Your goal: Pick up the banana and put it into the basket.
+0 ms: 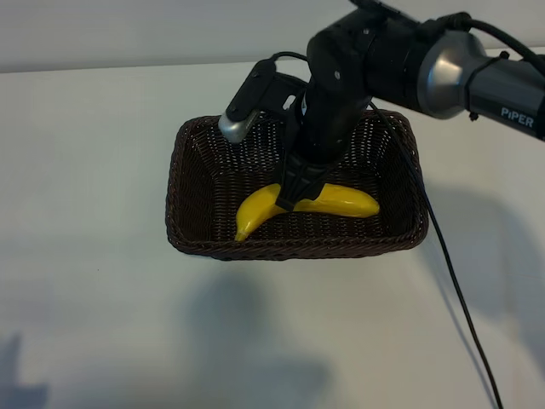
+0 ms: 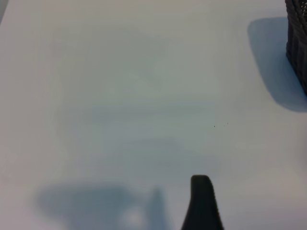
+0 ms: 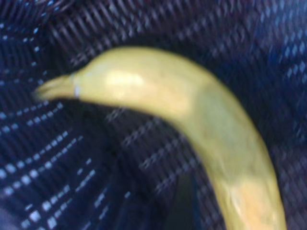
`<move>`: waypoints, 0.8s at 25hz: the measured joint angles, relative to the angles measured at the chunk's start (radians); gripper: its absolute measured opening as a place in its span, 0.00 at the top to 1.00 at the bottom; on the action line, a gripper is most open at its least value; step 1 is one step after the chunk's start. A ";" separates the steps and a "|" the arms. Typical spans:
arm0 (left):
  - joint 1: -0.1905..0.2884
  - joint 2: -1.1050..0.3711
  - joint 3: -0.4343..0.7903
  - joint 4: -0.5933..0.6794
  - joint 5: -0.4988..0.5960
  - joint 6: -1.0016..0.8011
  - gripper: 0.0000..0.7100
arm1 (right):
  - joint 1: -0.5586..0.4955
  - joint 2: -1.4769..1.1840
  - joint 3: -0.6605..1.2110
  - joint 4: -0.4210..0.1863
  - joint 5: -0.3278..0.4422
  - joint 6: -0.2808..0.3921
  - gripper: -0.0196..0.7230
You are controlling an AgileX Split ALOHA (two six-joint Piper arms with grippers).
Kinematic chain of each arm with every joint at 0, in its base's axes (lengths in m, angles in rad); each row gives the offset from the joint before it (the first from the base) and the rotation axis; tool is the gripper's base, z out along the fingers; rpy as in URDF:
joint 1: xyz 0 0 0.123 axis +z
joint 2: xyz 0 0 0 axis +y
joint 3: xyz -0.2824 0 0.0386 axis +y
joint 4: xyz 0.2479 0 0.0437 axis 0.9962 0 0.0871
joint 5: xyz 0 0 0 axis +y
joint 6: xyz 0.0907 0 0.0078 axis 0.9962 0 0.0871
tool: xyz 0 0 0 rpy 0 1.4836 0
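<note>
Banana lies on the floor of the basket, toward its 6 o'clock wall, where we judge the right gripper, reaching down over its middle, is releasing it, though we cannot tell how its jaws stand.

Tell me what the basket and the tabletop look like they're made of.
Basket: dark brown woven wicker or rattan by the look, matte; open weave on the walls, braided rim. Could be a synthetic imitation.
Tabletop: smooth white surface, probably laminate or painted board; even, low sheen, soft shadows, no grain visible.
</note>
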 joint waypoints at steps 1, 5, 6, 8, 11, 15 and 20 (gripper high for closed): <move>0.000 0.000 0.000 0.000 0.000 0.000 0.23 | 0.000 -0.002 -0.019 0.000 0.043 0.027 0.12; 0.000 0.000 0.000 0.000 0.000 0.000 0.23 | -0.001 -0.006 -0.117 -0.010 0.148 0.111 0.15; 0.000 0.000 0.000 0.000 0.000 0.000 0.23 | -0.005 -0.006 -0.142 -0.009 0.158 0.121 0.15; 0.000 0.000 0.000 0.000 0.000 0.000 0.23 | -0.018 -0.006 -0.178 -0.004 0.167 0.130 0.15; 0.000 0.000 0.000 0.000 0.000 0.000 0.23 | -0.066 -0.007 -0.201 0.004 0.173 0.143 0.15; 0.000 0.000 0.000 0.000 0.000 0.000 0.23 | -0.184 -0.007 -0.203 0.008 0.195 0.166 0.16; 0.000 0.000 0.000 0.000 0.000 0.000 0.23 | -0.384 -0.007 -0.203 0.008 0.214 0.275 0.16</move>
